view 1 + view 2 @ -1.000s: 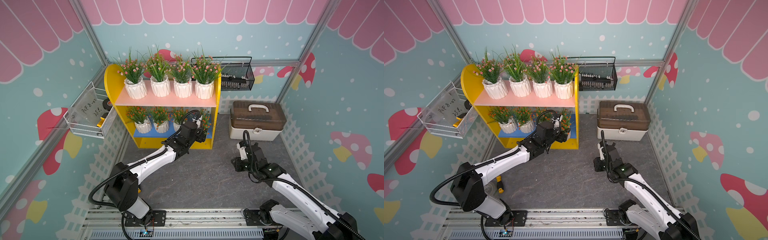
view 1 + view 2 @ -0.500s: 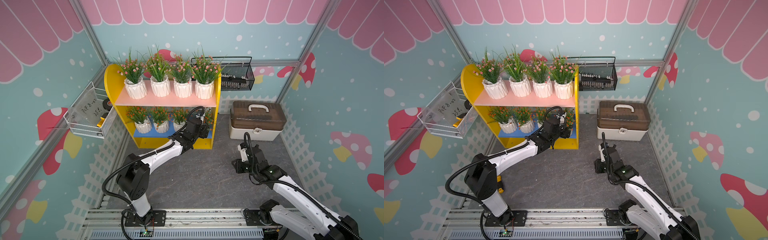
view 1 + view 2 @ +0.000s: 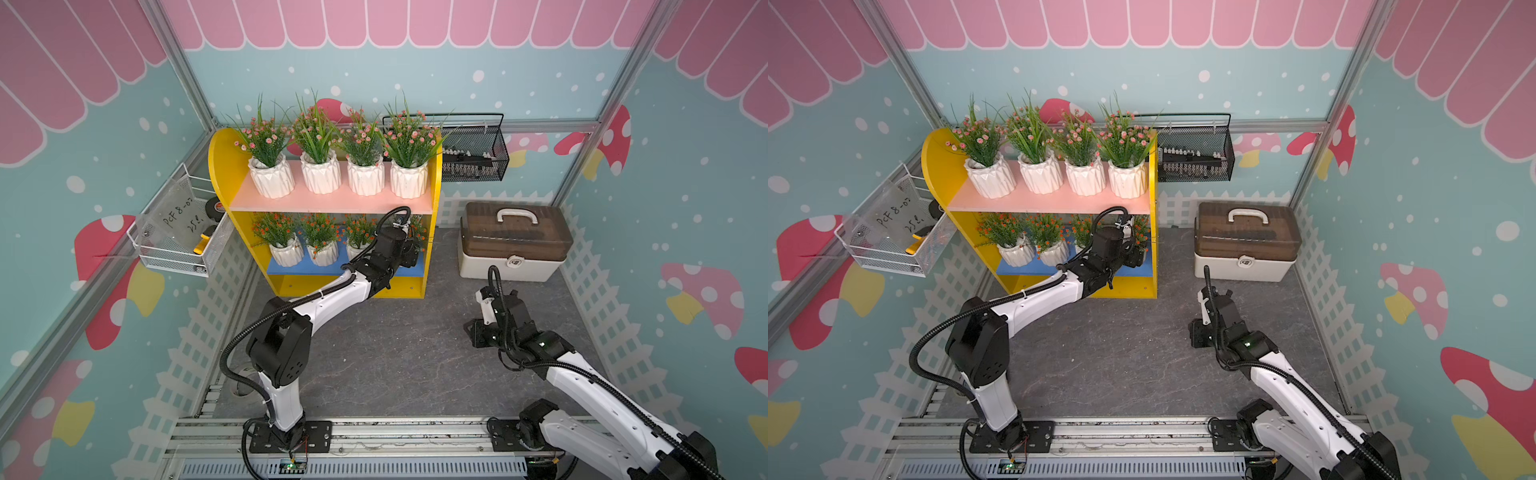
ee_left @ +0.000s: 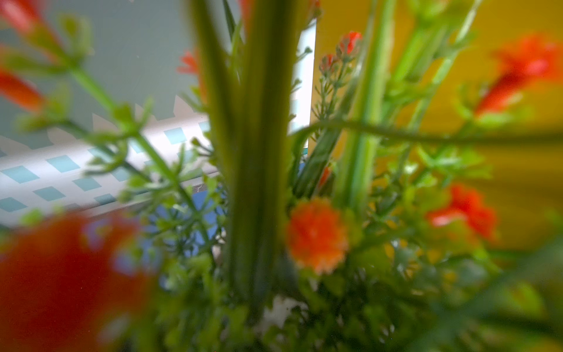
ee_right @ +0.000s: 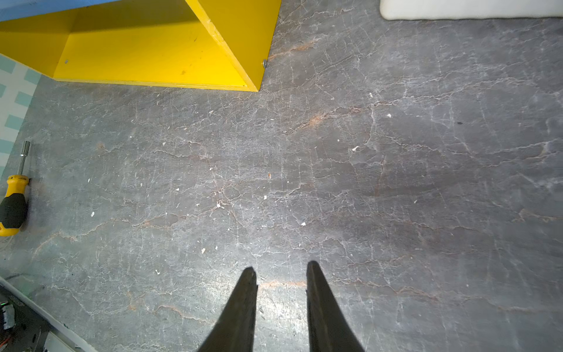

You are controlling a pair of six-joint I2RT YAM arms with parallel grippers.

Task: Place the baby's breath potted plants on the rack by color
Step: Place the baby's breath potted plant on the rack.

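On the bench [image 3: 407, 345] the rack [image 3: 220, 166] stands at the back-left corner. Its pink upper board [image 3: 332, 202] is full: four pink plants [image 3: 361, 141], end to end. The blue lower board [image 3: 291, 266] carries three orange-red plants [image 3: 318, 239] from its left end. The fourth orange-red plant [image 3: 417, 232] is at the right end, just beside the right side panel [image 3: 432, 249]. My read: last placement, set-down phase.

Reaching in under the pink board's front edge is the left gripper [image 3: 407, 249]. No view shows its fingers. They are wide apart, and with the stem bundle [image 4: 256, 170] dead centre in the left wrist view, I judge they hold the pot. Can't tell whether the pot base is down on the blue board.

To do it well:
- Lower straight until the pot sits flat, and only then open.
- Back out low along the entry line, clear of the pink board and the neighbour's sprigs.
- Go slow.

Toward the bench's right edge, the right gripper [image 5: 281, 265] has its fingers narrowly parted and empty, well apart from the rack. Leave it parked.
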